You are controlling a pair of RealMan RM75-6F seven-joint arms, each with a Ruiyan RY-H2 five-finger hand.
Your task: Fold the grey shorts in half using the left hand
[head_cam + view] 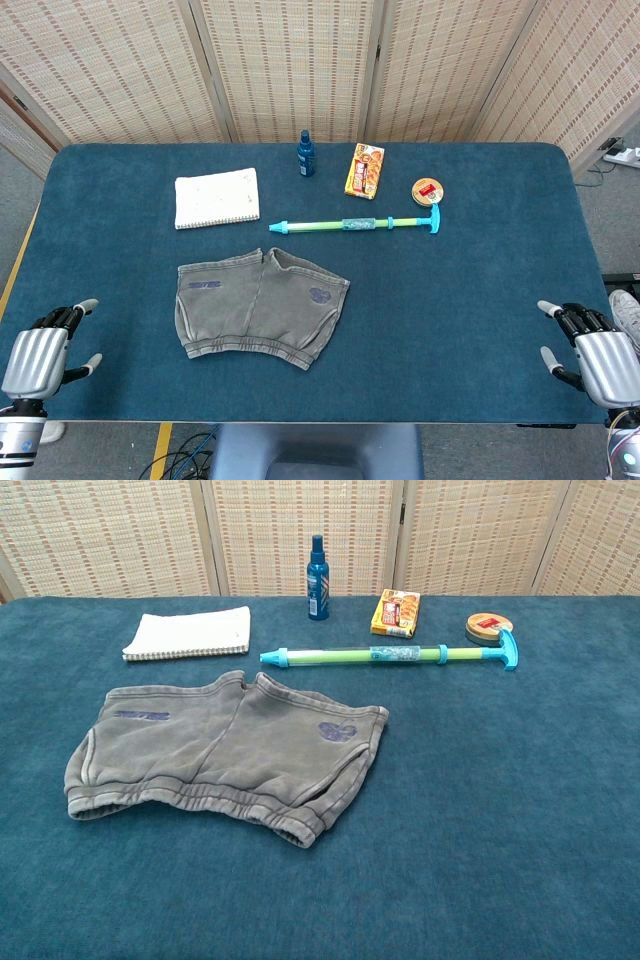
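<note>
The grey shorts (258, 306) lie spread flat on the blue table (450, 310), waistband toward the front edge and legs pointing back; the chest view shows the shorts (225, 752) left of centre. My left hand (40, 357) hovers over the table's front left corner, fingers apart and holding nothing, well to the left of the shorts. At the front right corner hovers my right hand (592, 355), also with fingers apart and nothing in it. Neither hand appears in the chest view.
Behind the shorts lie a white spiral notebook (217, 197), a green and blue pump toy (358, 223), a blue spray bottle (306, 155), an orange snack box (365, 170) and a round tin (428, 190). Woven screens stand behind the table.
</note>
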